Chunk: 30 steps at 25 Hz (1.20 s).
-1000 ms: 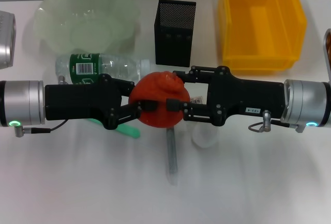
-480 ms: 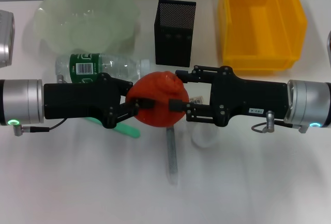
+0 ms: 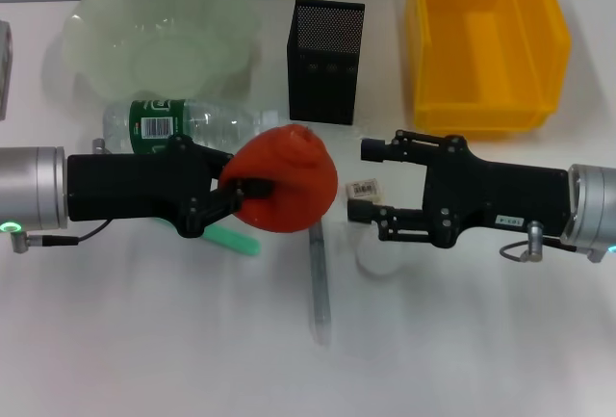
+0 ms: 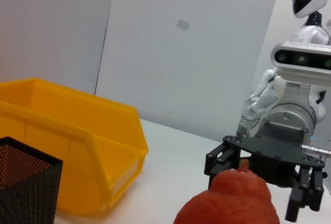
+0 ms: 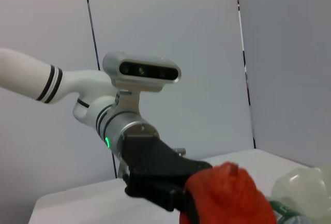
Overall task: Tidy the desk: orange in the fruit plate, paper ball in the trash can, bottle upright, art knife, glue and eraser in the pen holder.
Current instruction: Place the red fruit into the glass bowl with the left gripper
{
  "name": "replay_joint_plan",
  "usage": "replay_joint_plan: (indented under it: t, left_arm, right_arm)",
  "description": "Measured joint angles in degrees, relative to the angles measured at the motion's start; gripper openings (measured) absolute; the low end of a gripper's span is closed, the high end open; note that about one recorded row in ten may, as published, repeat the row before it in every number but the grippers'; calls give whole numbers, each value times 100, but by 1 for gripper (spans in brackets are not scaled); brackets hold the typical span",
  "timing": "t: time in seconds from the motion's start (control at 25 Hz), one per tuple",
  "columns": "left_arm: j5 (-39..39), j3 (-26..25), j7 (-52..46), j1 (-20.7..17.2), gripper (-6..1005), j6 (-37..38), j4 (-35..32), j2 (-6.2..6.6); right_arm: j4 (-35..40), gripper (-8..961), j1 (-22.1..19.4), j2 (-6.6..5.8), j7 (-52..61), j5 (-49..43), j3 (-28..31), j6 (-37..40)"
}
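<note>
Red-orange orange [image 3: 286,178] sitting clamped in left gripper [image 3: 252,189] just before lying bottle [image 3: 188,124], right gripper [image 3: 358,178] hanging open beside the orange, clear of it.

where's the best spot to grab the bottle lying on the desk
Probably the clear ribbed section of the bottle between green label and white cap, from above with jaws across its width. It lies on its side beside the fruit plate; the left gripper, holding the orange, crowds its near side.
</note>
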<state>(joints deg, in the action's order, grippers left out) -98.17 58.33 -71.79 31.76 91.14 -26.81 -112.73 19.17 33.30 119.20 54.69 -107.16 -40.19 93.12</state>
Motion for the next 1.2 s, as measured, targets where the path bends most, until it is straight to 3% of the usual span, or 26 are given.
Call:
replay_joint_plan:
  t: [0.2, 0.4, 1.2]
  left_arm:
    - [0, -6, -11, -5, 70, 6, -14, 12]
    - [0, -6, -39, -19, 59, 23, -66, 49]
    - [0, -30, -151, -63, 58, 87, -211, 76]
  right_arm:
    - [43, 680, -27, -7, 72, -122, -19, -148]
    - [169, 811, -175, -10, 72, -102, -1, -220]
    - [231, 817, -347, -20, 44, -216, -25, -459]
